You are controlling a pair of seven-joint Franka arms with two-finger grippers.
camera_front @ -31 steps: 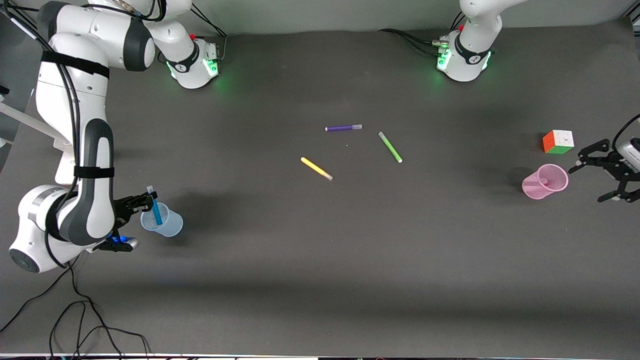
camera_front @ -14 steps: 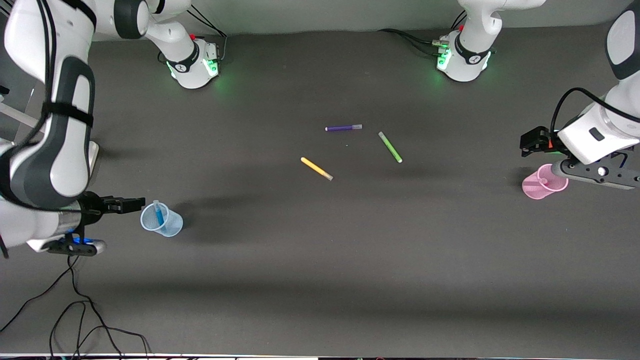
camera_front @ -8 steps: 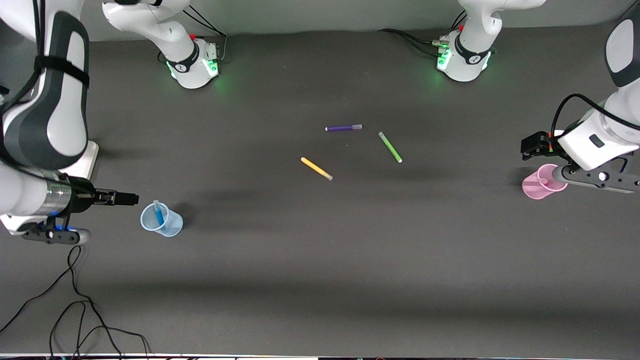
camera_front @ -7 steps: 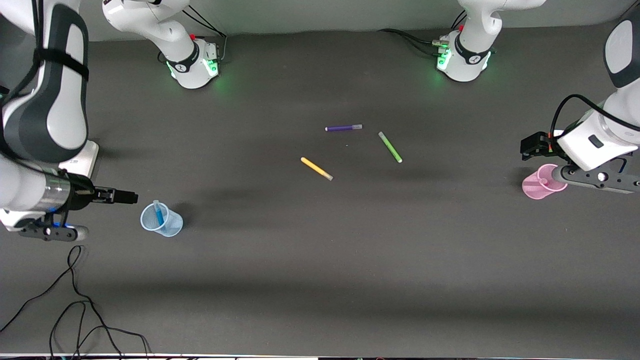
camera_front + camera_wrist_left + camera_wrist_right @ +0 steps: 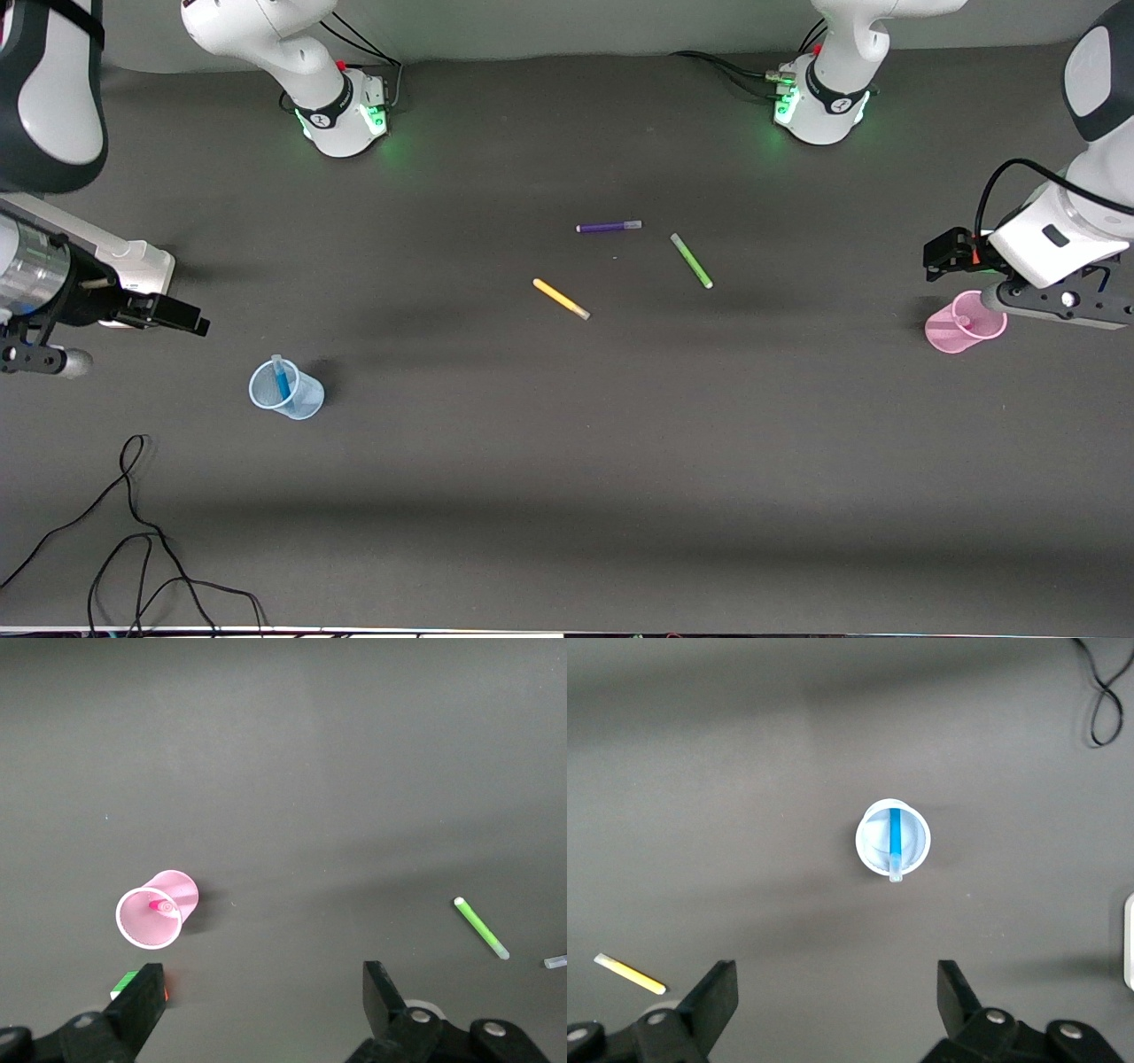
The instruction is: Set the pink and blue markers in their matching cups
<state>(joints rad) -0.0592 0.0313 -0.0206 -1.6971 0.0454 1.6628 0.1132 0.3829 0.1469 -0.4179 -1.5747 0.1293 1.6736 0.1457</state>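
The pale blue cup [image 5: 301,403] stands upright toward the right arm's end, with the blue marker [image 5: 281,378] leaning inside it. Both show in the right wrist view, cup [image 5: 871,840] and marker [image 5: 896,837]. My right gripper [image 5: 190,319] [image 5: 837,979] is open and empty, up in the air and clear of the cup. The pink cup [image 5: 943,332] stands toward the left arm's end with the pink marker [image 5: 962,321] inside. In the left wrist view the cup [image 5: 173,890] holds the marker [image 5: 160,904]. My left gripper [image 5: 941,252] [image 5: 263,979] is open and empty above the table beside it.
A yellow marker [image 5: 561,299], a green marker [image 5: 691,260] and a purple marker [image 5: 608,227] lie mid-table. A colour cube [image 5: 131,980] is mostly hidden under my left gripper. A black cable [image 5: 115,496] lies near the front edge. A white stand [image 5: 133,261] sits at the right arm's end.
My right gripper let go of the blue marker into the blue cup, then drew back and up toward the right arm's end. My left arm swung over the cube and has held there.
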